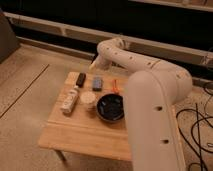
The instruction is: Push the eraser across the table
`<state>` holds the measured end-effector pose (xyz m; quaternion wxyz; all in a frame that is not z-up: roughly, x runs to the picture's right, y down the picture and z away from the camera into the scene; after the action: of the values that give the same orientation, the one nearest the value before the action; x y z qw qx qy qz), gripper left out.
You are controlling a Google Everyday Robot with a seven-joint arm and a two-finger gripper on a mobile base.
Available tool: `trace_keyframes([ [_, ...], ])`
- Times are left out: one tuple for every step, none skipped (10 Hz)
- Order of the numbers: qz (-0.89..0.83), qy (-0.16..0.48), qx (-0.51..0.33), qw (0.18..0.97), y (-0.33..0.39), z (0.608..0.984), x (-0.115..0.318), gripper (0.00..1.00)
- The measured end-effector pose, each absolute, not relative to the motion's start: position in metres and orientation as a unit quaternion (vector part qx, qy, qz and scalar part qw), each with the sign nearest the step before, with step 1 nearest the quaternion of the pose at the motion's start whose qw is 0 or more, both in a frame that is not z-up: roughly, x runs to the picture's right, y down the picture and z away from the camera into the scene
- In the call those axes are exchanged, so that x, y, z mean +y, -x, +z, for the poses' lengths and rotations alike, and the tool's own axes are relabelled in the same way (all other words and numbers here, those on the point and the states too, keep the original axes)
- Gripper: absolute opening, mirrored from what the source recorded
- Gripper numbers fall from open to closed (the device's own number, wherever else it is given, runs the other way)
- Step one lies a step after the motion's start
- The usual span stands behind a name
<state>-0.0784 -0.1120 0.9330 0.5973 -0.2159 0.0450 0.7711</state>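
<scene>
The eraser [81,78], a small dark block, lies near the far left edge of the light wooden table [80,131]. My gripper [94,64] is at the end of the white arm [120,54], just beyond the table's far edge. It hovers a little behind and to the right of the eraser and does not touch it.
A grey-blue lump [97,82] lies right of the eraser. A cream-white bottle [71,100], a small white cup [88,98], a black bowl [110,107] and an orange item [114,86] also stand on the table. The arm's bulky body [155,115] covers the table's right side.
</scene>
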Motion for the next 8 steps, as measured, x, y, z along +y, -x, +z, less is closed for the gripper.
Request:
trace_keyframes([
  [0.754,0.221,0.047,0.617,0.105,0.943,-0.112,0.65],
  [0.74,0.223,0.048,0.632,0.123,0.949,-0.113,0.65],
  [0.728,0.221,0.046,0.648,0.136,0.956,-0.117,0.65],
  [0.716,0.22,0.044,0.661,0.148,0.962,-0.12,0.65],
  [0.702,0.222,0.044,0.675,0.159,0.972,-0.12,0.65],
  [0.695,0.225,0.045,0.682,0.163,0.981,-0.119,0.65],
  [0.69,0.231,0.047,0.684,0.166,0.989,-0.115,0.65],
  [0.686,0.238,0.052,0.686,0.168,1.0,-0.11,0.65],
])
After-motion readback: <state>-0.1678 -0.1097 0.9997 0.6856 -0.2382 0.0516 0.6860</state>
